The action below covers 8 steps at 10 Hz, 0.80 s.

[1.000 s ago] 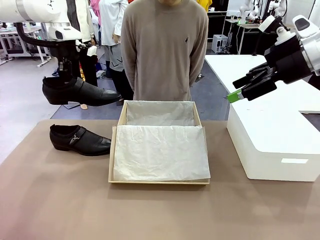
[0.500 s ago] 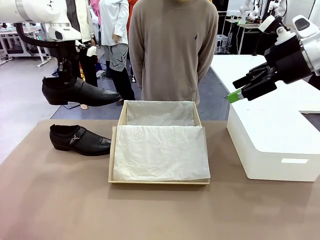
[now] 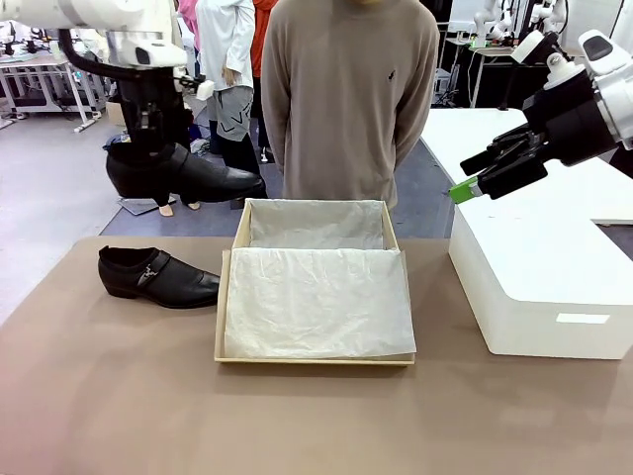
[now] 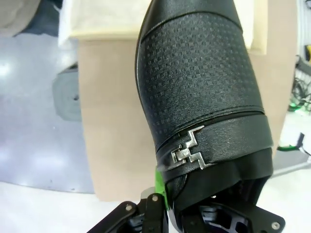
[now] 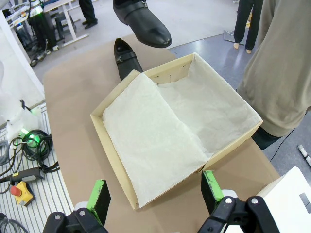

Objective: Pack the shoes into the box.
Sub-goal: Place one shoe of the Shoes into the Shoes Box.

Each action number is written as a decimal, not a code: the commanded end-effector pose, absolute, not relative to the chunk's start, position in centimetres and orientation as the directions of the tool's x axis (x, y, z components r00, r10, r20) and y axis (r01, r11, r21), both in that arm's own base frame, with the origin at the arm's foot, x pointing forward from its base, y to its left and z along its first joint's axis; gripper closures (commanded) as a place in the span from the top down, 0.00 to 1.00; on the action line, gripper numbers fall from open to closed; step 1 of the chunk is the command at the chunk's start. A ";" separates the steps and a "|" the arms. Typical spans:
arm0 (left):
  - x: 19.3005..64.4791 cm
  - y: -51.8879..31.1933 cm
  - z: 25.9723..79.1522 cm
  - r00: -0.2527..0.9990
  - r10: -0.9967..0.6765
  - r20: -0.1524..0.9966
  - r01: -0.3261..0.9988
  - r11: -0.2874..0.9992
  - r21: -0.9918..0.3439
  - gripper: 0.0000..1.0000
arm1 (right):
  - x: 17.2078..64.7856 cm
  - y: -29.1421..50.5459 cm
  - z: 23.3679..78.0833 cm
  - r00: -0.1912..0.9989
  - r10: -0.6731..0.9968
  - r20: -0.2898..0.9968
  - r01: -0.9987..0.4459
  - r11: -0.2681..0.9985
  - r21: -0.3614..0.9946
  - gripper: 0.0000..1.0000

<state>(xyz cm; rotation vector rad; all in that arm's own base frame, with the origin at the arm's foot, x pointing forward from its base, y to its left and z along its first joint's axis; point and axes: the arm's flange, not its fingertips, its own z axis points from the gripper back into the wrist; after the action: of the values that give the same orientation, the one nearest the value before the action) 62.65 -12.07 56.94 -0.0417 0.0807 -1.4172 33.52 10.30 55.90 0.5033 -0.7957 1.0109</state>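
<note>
We see our left end effector (image 3: 149,146) clamped on the heel end of one black shoe (image 3: 188,176), holding it in the air left of the tissue-lined box (image 3: 315,361). The second shoe (image 3: 158,277) lies on the bench (image 3: 297,426) near the box's left side. Our right end effector (image 3: 467,176) hangs open over the white block (image 3: 539,287).

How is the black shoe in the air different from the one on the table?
The glossy black leather shoe in the air is gripped by the left pincer; the matching shoe on the brown table lies free. The raised one hangs high; the table one rests on its sole. Both point toes right.
</note>
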 end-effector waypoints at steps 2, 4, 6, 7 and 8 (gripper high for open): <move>64.5 -16.7 58.1 0.153 -0.987 -0.049 0.977 0.158 -0.142 0.00 | 33.8 10.3 55.8 0.267 0.540 0.798 -0.901 0.433 0.009 1.00; 64.2 -20.2 58.3 0.182 -0.983 -0.038 0.972 0.185 -0.142 0.00 | 33.8 10.3 55.8 0.267 0.540 0.798 -0.901 0.433 0.009 1.00; 63.3 -22.7 57.9 0.186 -0.982 -0.003 0.974 0.185 -0.130 0.00 | 33.8 10.3 55.8 0.267 0.540 0.798 -0.901 0.433 0.009 1.00; 62.7 -23.7 57.7 0.182 -0.983 0.014 0.977 0.179 -0.113 0.00 | 33.8 10.3 55.8 0.267 0.540 0.798 -0.901 0.433 0.009 1.00; 62.4 -24.1 57.4 0.170 -0.985 0.036 0.981 0.167 -0.095 0.00 | 33.8 10.3 55.8 0.267 0.540 0.798 -0.901 0.433 0.009 1.00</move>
<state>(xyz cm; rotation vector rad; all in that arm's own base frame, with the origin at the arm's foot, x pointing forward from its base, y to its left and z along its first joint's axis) 62.41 -24.07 56.90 -0.0907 0.0792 -1.4105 33.51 10.31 55.92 0.5029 -0.7956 1.0113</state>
